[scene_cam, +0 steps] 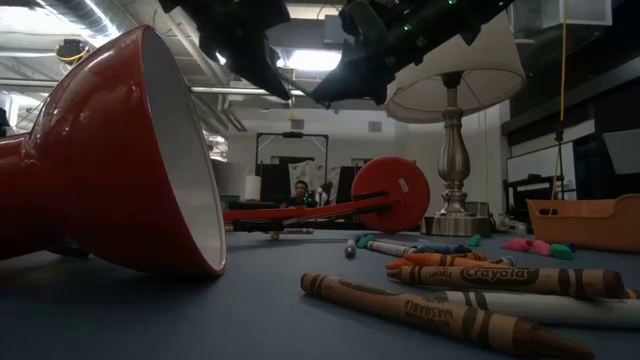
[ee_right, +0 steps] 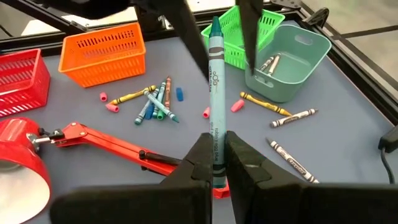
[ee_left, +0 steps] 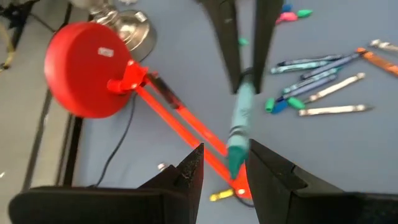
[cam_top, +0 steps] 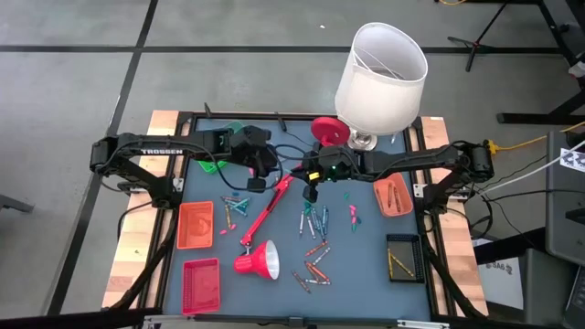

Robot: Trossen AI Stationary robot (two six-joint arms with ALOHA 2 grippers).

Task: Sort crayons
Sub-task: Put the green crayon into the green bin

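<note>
- Above the table's middle, held one teal crayon point(ee_right: 215, 74) roughly level in the right gripper point(ee_right: 214, 143), clamped shut on one end.
- Had the left gripper point(ee_left: 227, 158) up at the crayon's other end, fingers parted to either side of the tip and apparently not yet pressing on it; looked like a hand-over, half made.
- Showed some sorting done: a few crayons in the teal bin point(ee_right: 292, 56), a few in the orange tray point(cam_top: 393, 196) by the right arm, a few in the black tray point(cam_top: 404, 256).
- Had the orange basket point(cam_top: 195, 224), red basket point(cam_top: 201, 281) and green basket point(ee_right: 249, 31) all apparently empty.
- Left most of the work undone: loose crayons point(cam_top: 315, 224) scattered mid-table, another cluster point(cam_top: 315, 270) nearer the front edge, a small group point(cam_top: 236, 206) beside the orange basket, and pink bits among them.
- Had a red lamp point(cam_top: 265, 219) lying across the table between the clusters, likely in the way of later picks.
- Judged the task well short of half done.
</note>
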